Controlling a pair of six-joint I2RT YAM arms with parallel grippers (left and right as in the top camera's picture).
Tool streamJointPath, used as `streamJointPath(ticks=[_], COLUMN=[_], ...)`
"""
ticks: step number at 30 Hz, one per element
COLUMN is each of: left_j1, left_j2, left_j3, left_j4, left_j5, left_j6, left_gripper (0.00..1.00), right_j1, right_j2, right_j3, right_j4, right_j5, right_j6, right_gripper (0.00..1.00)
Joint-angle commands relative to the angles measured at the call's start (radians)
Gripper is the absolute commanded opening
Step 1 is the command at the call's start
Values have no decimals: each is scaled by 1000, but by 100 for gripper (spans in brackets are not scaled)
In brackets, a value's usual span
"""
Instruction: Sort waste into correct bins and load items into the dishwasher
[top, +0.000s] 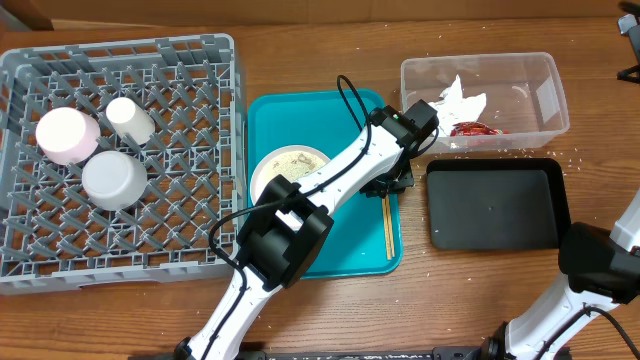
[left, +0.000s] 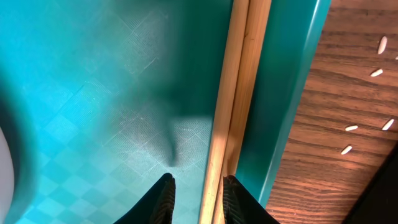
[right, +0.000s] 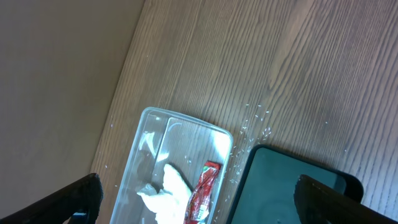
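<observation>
My left gripper (top: 392, 186) (left: 198, 186) is low over the right edge of the teal tray (top: 350, 250) (left: 93, 93). Its jaws stand narrowly open around the wooden chopsticks (top: 389, 228) (left: 233, 93). The right finger (left: 231, 190) is against the sticks and a gap shows on the left side. A white plate (top: 290, 168) with food remains sits on the teal tray. The clear tub (top: 545, 95) (right: 140, 143) holds the white napkin (top: 462, 100) (right: 171, 190) and the red wrapper (top: 475, 129) (right: 204, 186). My right gripper (right: 198, 179) hangs open high above the tub and the black tray (top: 495, 205) (right: 280, 180).
The grey dish rack (top: 200, 60) at the left holds a pale bowl (top: 67, 135), a small white cup (top: 130, 120) and a white bowl (top: 115, 180). Loose rice grains (left: 351, 128) (right: 258, 118) lie scattered on the wooden table around the tub and tray.
</observation>
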Motion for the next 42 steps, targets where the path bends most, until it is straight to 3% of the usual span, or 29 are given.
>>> streamJointPath(ticks=[1, 16, 19, 22, 28, 36, 42], left_j1=[-9, -9, -9, -7, 16, 74, 177], left_j2=[19, 19, 19, 18, 16, 16, 16], left_j3=[-15, -79, -78, -77, -41, 204, 539], left_j4=[1, 33, 33, 30, -17, -270, -507], left_j5=[-22, -20, -15, 10, 112, 111, 46], left_j6=[16, 16, 16, 25, 46, 144, 355], left_gripper=[29, 29, 22, 6, 4, 4, 4], right_j1=[-1, -1, -1, -1, -1, -1, -1], right_j2=[0, 0, 0, 0, 0, 0, 0], right_j3=[1, 1, 1, 1, 1, 1, 1], right_j4=[2, 2, 2, 2, 2, 2, 2], right_j5=[-1, -1, -1, -1, -1, -1, -1], right_j6=[-7, -7, -7, -7, -7, -7, -7], right_gripper=[100, 100, 100, 100, 100, 100, 100])
